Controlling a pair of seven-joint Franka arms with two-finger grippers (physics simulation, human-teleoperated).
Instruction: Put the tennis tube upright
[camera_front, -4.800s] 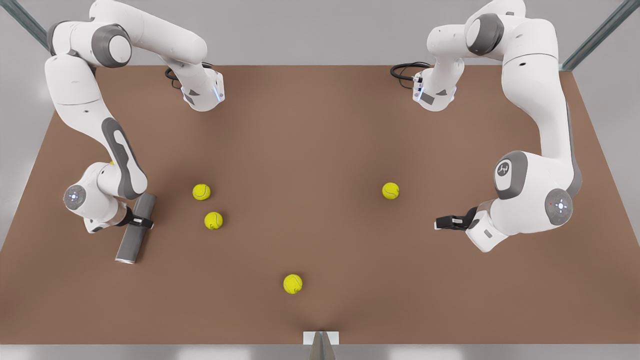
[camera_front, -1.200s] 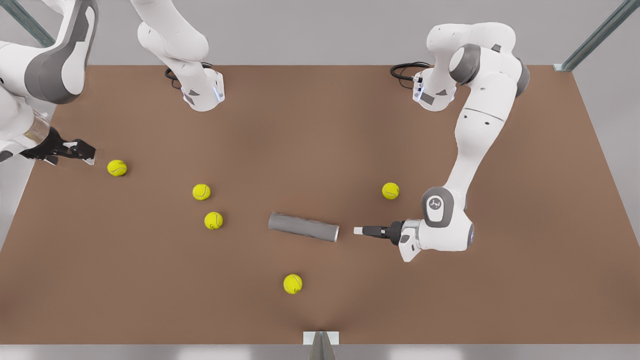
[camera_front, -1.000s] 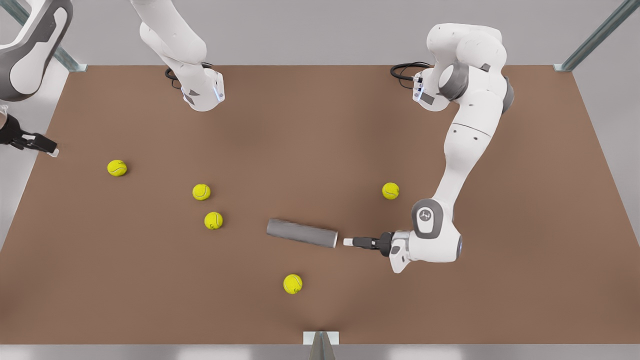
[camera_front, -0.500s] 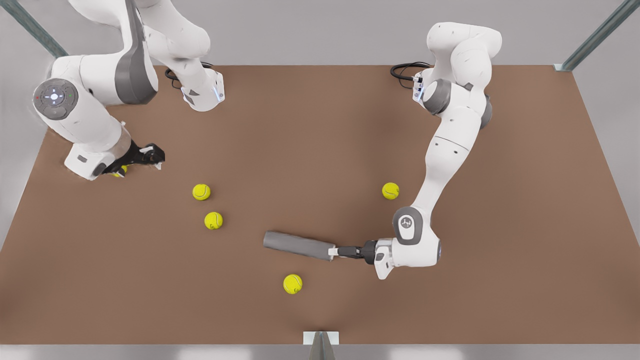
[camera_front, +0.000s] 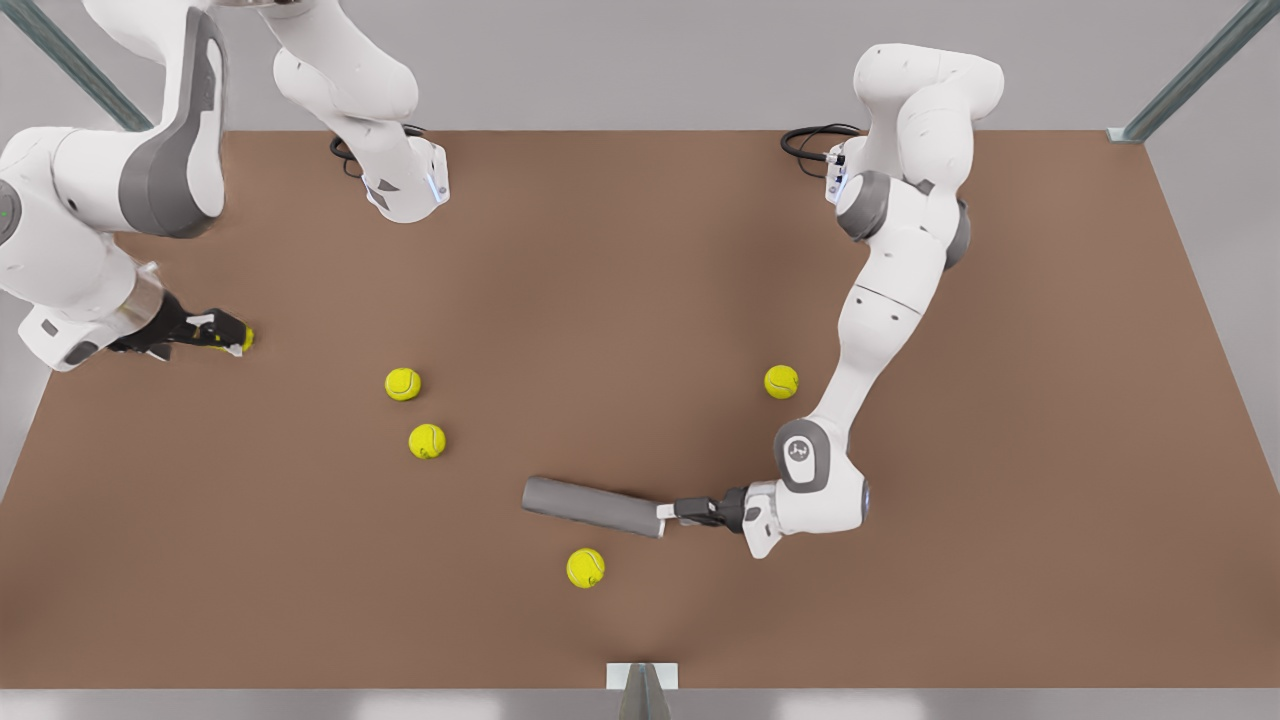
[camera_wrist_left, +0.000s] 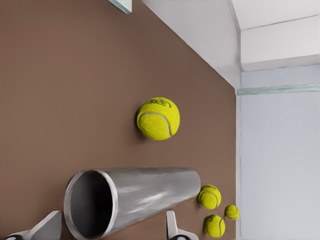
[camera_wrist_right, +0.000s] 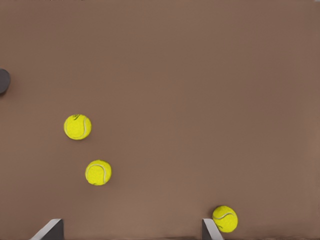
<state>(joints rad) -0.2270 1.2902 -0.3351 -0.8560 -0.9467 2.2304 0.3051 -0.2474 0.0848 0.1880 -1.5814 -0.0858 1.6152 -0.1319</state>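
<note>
Starting nearest you in the front view: one tennis ball (camera_front: 585, 567) sits alone on the brown tabletop (camera_front: 1000, 560). Just behind it the tennis tube (camera_front: 590, 505) lies flat on its side, not upright, running across the middle of the tabletop, far end toward the front view's left. Your left hand (camera_front: 662, 512) is at the tube's end on the front view's right. In the left wrist view its fingers (camera_wrist_left: 172, 227) are spread, one on each side of the tube's open lighter-rimmed mouth, and you can't tell if they touch it. Farther back, two balls (camera_front: 427, 441) (camera_front: 402, 384) sit near each other on the front view's left of the tube, and a fourth ball (camera_front: 781, 381) lies beside the left arm (camera_front: 880, 300). Farther still, at the tabletop's edge on the front view's left, your right hand (camera_front: 232, 338) is held high with fingers (camera_wrist_right: 210, 227) spread, holding nothing. A fifth ball (camera_front: 247, 338) lies on the tabletop well below that hand. Both arm bases (camera_front: 405, 190) stand at the far edge.
</note>
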